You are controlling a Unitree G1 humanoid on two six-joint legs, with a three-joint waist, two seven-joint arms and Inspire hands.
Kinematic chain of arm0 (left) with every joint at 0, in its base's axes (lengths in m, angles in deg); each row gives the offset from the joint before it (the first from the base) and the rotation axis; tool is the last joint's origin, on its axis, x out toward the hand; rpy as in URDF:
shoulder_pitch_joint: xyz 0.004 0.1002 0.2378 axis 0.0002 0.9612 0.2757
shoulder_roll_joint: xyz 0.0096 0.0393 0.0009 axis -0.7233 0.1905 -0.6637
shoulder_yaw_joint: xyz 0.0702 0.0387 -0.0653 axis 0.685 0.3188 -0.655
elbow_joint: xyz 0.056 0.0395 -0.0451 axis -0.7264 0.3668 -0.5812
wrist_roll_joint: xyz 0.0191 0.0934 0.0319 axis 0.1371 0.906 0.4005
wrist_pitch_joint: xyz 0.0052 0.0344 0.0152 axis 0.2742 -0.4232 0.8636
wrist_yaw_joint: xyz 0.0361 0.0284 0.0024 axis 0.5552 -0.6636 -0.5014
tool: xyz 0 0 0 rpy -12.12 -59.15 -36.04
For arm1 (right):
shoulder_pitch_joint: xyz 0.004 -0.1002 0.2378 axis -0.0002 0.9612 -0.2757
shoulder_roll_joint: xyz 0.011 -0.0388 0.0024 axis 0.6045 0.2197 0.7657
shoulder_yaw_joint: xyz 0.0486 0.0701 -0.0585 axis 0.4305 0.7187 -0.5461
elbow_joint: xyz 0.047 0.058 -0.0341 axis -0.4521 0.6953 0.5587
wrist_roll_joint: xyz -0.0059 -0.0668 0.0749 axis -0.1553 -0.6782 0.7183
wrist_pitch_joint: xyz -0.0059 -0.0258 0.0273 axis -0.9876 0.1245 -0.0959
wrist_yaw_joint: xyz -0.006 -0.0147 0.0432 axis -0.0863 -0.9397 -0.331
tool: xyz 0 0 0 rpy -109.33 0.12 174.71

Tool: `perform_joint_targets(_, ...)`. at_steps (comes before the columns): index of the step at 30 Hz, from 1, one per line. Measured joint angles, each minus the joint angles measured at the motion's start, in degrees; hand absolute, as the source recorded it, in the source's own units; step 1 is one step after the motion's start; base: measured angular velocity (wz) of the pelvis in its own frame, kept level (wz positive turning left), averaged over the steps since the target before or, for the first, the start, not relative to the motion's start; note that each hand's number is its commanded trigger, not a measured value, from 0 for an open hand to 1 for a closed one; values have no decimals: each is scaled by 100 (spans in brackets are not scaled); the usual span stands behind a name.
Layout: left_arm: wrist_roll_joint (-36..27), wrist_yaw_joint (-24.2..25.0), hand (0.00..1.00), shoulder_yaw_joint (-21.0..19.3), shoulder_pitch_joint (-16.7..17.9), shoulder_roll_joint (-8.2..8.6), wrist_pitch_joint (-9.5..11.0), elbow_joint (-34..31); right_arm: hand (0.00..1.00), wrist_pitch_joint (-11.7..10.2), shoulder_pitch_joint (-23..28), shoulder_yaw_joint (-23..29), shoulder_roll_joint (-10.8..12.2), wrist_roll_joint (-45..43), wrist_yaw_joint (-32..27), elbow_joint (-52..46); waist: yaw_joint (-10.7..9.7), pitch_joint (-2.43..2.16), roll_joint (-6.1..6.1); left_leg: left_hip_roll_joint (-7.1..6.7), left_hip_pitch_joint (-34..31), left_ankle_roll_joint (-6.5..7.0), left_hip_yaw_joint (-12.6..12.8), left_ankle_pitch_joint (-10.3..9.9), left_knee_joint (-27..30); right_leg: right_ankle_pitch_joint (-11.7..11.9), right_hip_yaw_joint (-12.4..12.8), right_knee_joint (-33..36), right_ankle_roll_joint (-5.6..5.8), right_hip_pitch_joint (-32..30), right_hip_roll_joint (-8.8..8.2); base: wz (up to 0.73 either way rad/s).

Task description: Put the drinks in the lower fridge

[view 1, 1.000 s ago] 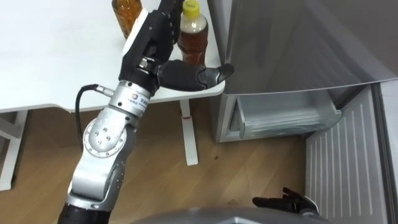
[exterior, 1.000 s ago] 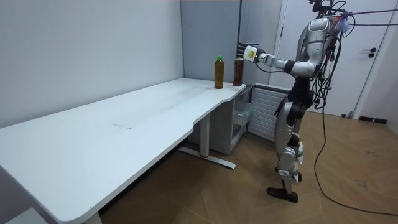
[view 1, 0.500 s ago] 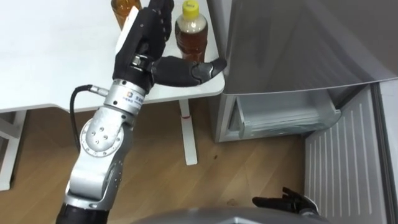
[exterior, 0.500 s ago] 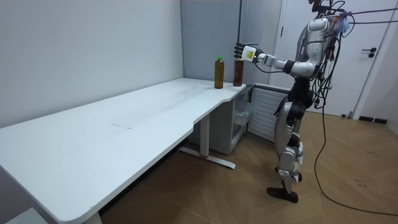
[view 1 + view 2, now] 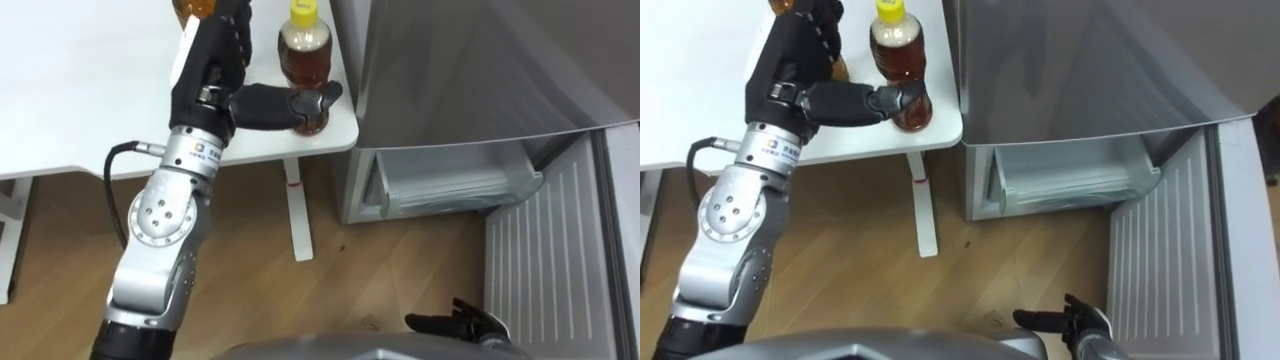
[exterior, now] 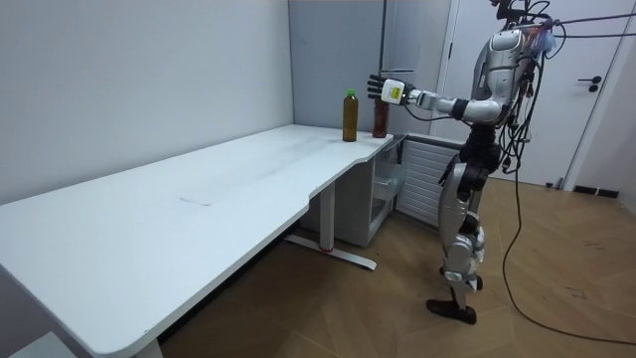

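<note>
Things in view, counted
Two bottles [image 6: 350, 117] [image 6: 380, 121]; one table [image 5: 80, 90]; one fridge [image 5: 470, 70] with one open door [image 5: 545, 250]; two hands, left hand [image 5: 235, 95] and right hand [image 5: 455, 325].

Matt white table [image 5: 80, 90], wood floor [image 5: 400, 270]

- A pale grey-blue wall [image 6: 129, 80] runs along the room view's left, behind the counter.
- The long white counter [image 6: 199, 199] has a curved front edge and stands on a white leg [image 6: 323, 224] with a flat foot.
- The floor [image 6: 328, 308] is light brown wood laid in a herringbone pattern.
- A grey fridge [image 5: 470, 60] stands just beside the counter's end, with its lower door [image 5: 555, 260] swung open.
- A white door [image 6: 596, 89] with a dark handle shows at the room view's right.
</note>
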Motion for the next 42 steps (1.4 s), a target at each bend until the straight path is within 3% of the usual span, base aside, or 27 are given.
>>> perform_joint_targets(4,159,-116,0,-6,-271,14,2,453,0,0,7,-2,-5,-5,0,-10,-19,0,17,0,21,1,31,1,2,0,18,-1,0,8,-1,-3)
perform_joint_targets(9,169,-194,0,-16,-292,-3,0,798,0,5,25,1,-10,-132,-10,-149,-123,18,40,2,44,1,68,1,-7,0,55,0,-1,10,-1,-3)
perform_joint_targets(36,187,-224,0,-19,-480,-5,0,811,0,12,22,0,-18,-221,59,-200,-167,20,36,2,103,2,114,2,-57,0,109,1,0,13,0,0)
perform_joint_targets(42,184,-336,0,-18,-605,61,1,1245,0,14,42,-6,-17,-221,51,-246,-168,20,36,1,107,2,138,2,-53,1,159,2,0,10,0,-1)
